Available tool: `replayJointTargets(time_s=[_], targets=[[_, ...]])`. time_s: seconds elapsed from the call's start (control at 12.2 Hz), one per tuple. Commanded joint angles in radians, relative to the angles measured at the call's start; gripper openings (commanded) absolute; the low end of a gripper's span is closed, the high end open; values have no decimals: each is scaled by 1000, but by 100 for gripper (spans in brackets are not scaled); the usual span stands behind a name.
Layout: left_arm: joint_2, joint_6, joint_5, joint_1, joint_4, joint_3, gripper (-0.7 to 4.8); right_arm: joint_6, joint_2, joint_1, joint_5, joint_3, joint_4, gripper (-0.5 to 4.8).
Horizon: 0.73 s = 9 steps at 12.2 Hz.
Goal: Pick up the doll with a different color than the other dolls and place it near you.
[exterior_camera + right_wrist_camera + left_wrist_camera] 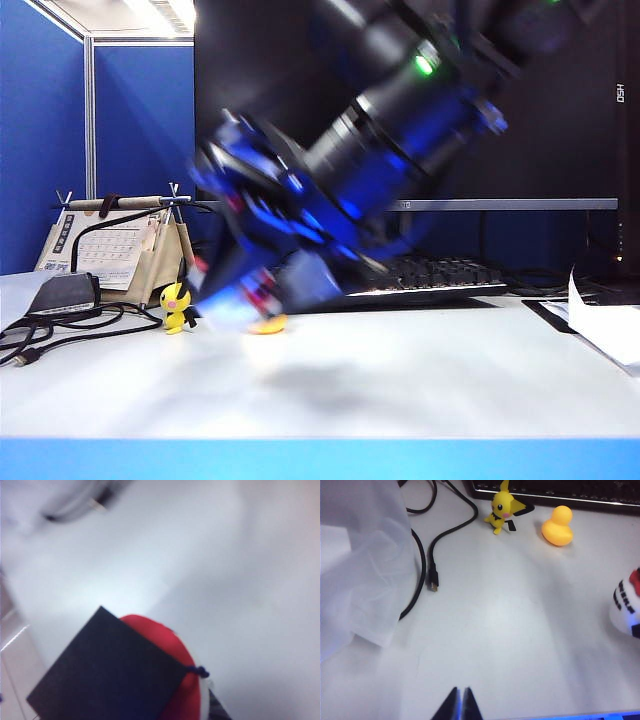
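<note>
Here the white worktop [420, 380] spreads across the exterior view, with a dark monitor [560, 110] and a black keyboard [440, 272] at its far side. The right arm [400, 110] sweeps across the middle as a large dark blur, and its claw [250, 295] hangs low over the worktop, left of centre. In the right wrist view that claw is closed on the doll with a different color [165, 680]: the flat black cap [110, 670] and the red beneath it fill the lower part of the picture, close to the camera. The left wrist view catches the same doll at the edge of the frame, white and red, apparently lifted clear of the surface, though blur leaves that uncertain.

A desk calendar [115, 245] stands at the far left of the worktop, with black cables [445, 535] looping beside it. A sheet of white paper [605, 325] lies at the right edge.

The yellow rubber duck [558, 526] sits just in front of the keyboard. The tiny yellow black-eared figure [502, 511] stands near it, the two apart.

The left claw [460, 705] rests low over bare worktop, well apart from the toys, its tips pressed together and holding nothing.
</note>
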Motion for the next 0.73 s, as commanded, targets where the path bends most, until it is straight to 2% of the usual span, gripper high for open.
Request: replayJointTargets(time_s=[0.08, 0.41, 0.73], targets=[[1, 1, 0, 0, 2, 2, 24, 14, -7, -1, 4, -50, 99, 198], [1, 1, 0, 0, 2, 2, 24, 14, -7, -2, 44, -112, 127, 198], [1, 1, 0, 0, 2, 2, 24, 65, -5, -2, 48, -189, 188, 203]])
